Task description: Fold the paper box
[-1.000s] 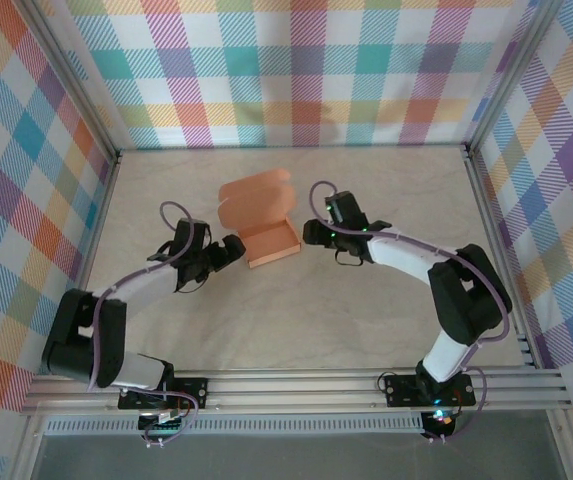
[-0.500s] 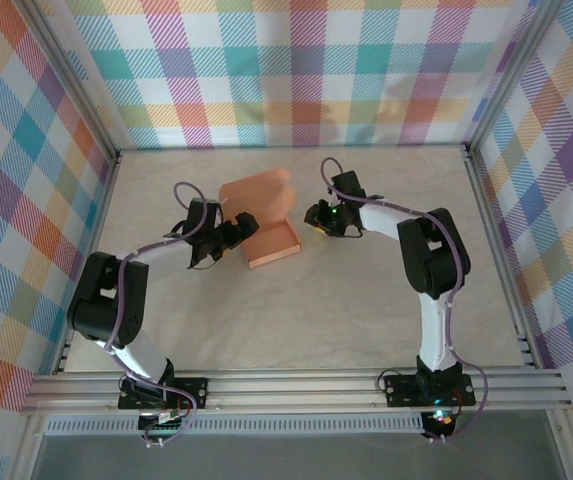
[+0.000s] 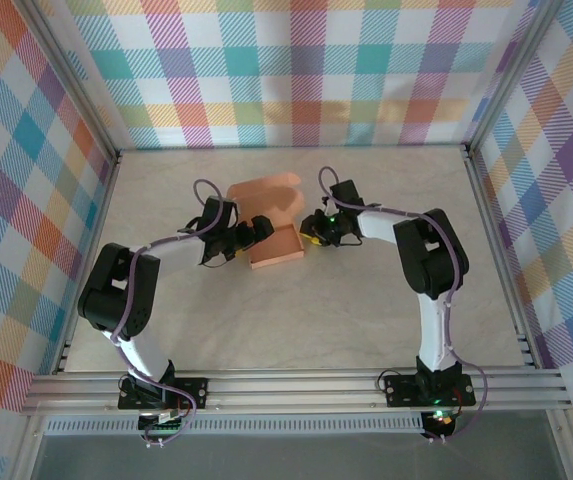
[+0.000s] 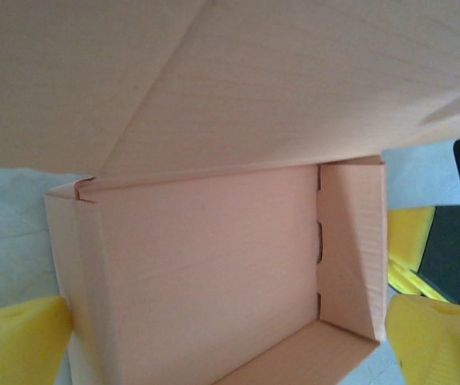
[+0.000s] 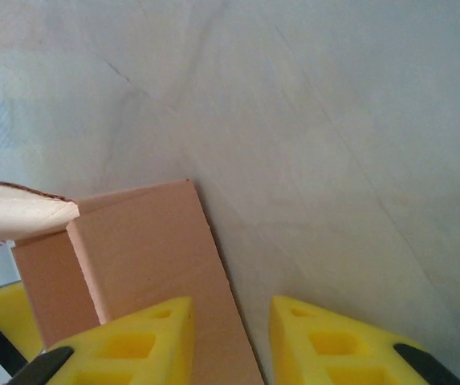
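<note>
From above, the paper box (image 3: 276, 245) sits mid-worktop (image 3: 296, 320) as a shallow tray with its lid (image 3: 264, 192) raised at the far side. The left tool (image 3: 258, 230) is at its left wall and the right tool (image 3: 311, 232) at its right wall. With a tool pressing in from each side, uneven force could skid or twist so light a box instead of folding it. In the left wrist view, the left tool (image 4: 228, 321) stands wide apart and straddles the tray, clamping nothing. The lid (image 4: 278, 88) looms overhead, and one of the right tool's fingers (image 4: 410, 237) lies just outside the right wall (image 4: 350, 241). If the left tool closed from here, I judge it would cave both thin side walls inward. A hard shove from the right could buckle that wall along its notched seam, or pop its tucked flap loose. In the right wrist view, the right tool (image 5: 230, 313) has its fingers a little apart, with bare worktop (image 5: 334, 160) showing between them. The edge of the box wall (image 5: 141, 249) runs down toward that gap, and I cannot tell whether a pad touches the card. The lid's edge (image 5: 21, 212) hangs just above, so a lift or swing might catch it and crease it off its fold line.
</note>
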Tool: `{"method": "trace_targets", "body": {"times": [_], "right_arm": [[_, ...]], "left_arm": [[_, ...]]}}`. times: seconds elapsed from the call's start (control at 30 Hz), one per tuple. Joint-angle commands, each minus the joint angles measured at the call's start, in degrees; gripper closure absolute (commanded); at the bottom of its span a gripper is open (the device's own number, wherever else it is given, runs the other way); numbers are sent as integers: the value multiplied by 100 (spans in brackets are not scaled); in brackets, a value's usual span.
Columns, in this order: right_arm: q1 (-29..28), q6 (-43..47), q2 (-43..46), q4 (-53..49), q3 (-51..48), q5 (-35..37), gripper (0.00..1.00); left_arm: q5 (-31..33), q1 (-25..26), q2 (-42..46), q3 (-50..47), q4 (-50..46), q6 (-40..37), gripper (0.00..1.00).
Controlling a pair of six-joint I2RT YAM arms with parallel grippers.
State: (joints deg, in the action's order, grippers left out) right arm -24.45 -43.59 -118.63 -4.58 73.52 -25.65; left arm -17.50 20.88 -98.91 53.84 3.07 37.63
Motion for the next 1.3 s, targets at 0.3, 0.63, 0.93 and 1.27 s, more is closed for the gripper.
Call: {"method": "trace_targets", "body": {"times": [0.3, 0.63, 0.93, 1.27], "right_arm": [[-140, -324, 1500, 704, -1923, -81, 69], [-139, 286, 2757, 269, -2815, 957, 60], [-122, 2005, 4138, -456, -2814, 2343, 40], [22, 5233, 4303, -1469, -1521, 1829, 18]], "left_arm": [[-94, 684, 447, -255, -206, 13, 0], [455, 821, 930, -466, -528, -255, 0], [1382, 803, 2113, -315, -1304, -2029, 0], [986, 351, 2073, 1304, -2865, -4018, 0]]}}
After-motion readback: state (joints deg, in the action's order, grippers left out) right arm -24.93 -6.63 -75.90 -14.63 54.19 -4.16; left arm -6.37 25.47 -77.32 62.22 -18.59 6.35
